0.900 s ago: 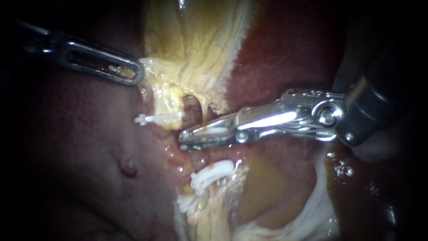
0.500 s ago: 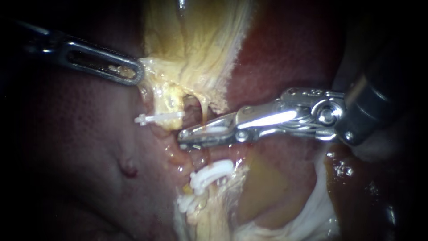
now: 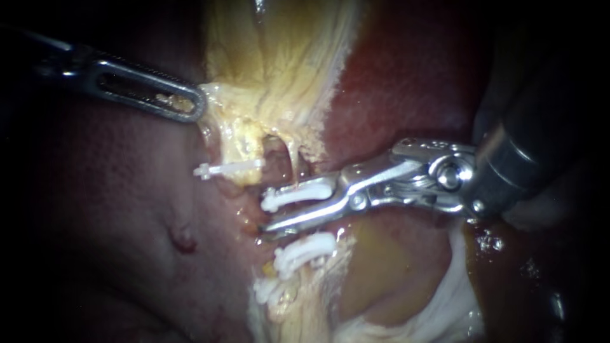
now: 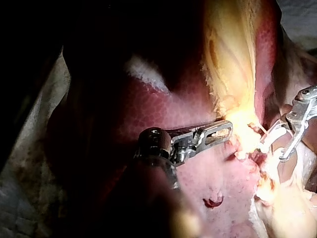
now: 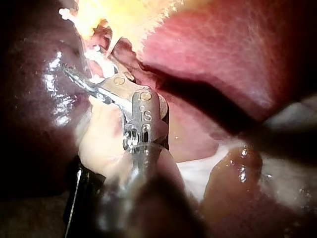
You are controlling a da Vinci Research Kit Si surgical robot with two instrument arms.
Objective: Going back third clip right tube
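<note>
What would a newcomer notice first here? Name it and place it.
The right instrument stands mid-view, jaws open, a white clip along its upper jaw. A second clip sits left of it, lower clips beneath. At upper left, the left instrument grips yellow tissue.

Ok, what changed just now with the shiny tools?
The right instrument opened its jaws, uncovering a white clip on the thin tube between them. The left instrument kept hold of the yellow tissue; the other clips stayed put.
</note>
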